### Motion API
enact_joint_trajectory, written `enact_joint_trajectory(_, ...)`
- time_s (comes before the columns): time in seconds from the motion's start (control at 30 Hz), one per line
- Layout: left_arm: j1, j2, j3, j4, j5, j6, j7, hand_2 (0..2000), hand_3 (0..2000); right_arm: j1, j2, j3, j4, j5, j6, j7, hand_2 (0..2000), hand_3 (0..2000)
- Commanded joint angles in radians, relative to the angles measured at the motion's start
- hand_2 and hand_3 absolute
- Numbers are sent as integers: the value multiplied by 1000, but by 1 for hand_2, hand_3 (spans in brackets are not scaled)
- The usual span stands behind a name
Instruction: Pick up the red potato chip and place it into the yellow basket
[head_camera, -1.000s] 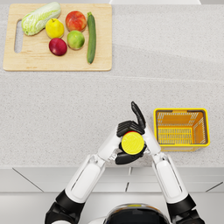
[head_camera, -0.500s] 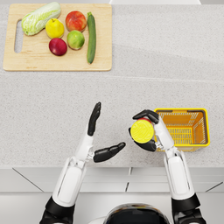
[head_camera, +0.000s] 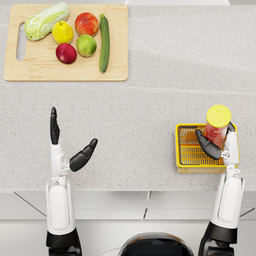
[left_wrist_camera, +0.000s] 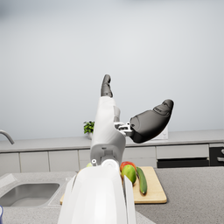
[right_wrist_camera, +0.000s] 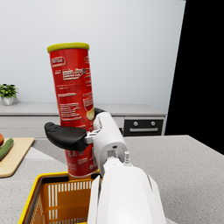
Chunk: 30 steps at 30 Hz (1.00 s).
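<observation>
The red potato chip can (head_camera: 217, 128) with a yellow lid stands upright in the grip of my right hand (head_camera: 216, 145), held over the yellow basket (head_camera: 186, 151) at the counter's front right. In the right wrist view the can (right_wrist_camera: 75, 100) rises above the basket's rim (right_wrist_camera: 57, 180), my right hand (right_wrist_camera: 81, 135) wrapped around its lower half. My left hand (head_camera: 67, 145) hovers over the counter at the front left, fingers spread and holding nothing; the left wrist view shows the same hand (left_wrist_camera: 131, 116) raised and empty.
A wooden cutting board (head_camera: 20, 70) lies at the back left with a cabbage (head_camera: 46, 20), lemon (head_camera: 62, 32), tomato (head_camera: 86, 23), lime (head_camera: 86, 45), red apple (head_camera: 66, 53) and cucumber (head_camera: 104, 42). A sink (left_wrist_camera: 26, 194) shows in the left wrist view.
My right hand has carried the can rightward from the counter's middle to above the basket. My left hand has let go and drawn away to the left.
</observation>
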Motion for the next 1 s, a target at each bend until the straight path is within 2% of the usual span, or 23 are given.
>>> enact_joint_trajectory(0.03,0,1,1,4,0,0,0,0,0,10,2,-7,-15,0,-18,-4,0,693)
enact_joint_trajectory(0.07,9,1,2,11,0,0,0,0,0,18,4,-10,-9,0,-36,-6,0,367)
enact_joint_trajectory(0.1,12,1,-1,17,0,0,0,0,0,20,5,-16,14,0,-71,82,0,40)
enact_joint_trajectory(0.13,18,2,-1,21,0,0,0,0,0,32,9,-20,36,0,-103,155,0,0)
enact_joint_trajectory(0.2,64,-1,1,19,0,0,0,0,0,67,31,-19,106,0,-141,244,0,0)
enact_joint_trajectory(0.3,132,-15,-58,52,0,0,0,0,0,111,68,-55,180,0,-167,304,0,0)
enact_joint_trajectory(0.43,105,-9,-115,83,0,0,0,0,0,80,52,-51,167,-1,-178,330,0,0)
enact_joint_trajectory(0.5,90,-6,-92,75,0,0,0,0,0,69,50,-50,158,-1,-180,334,0,0)
enact_joint_trajectory(1.0,79,-2,-118,96,0,0,0,0,0,50,45,-44,157,0,-182,339,0,0)
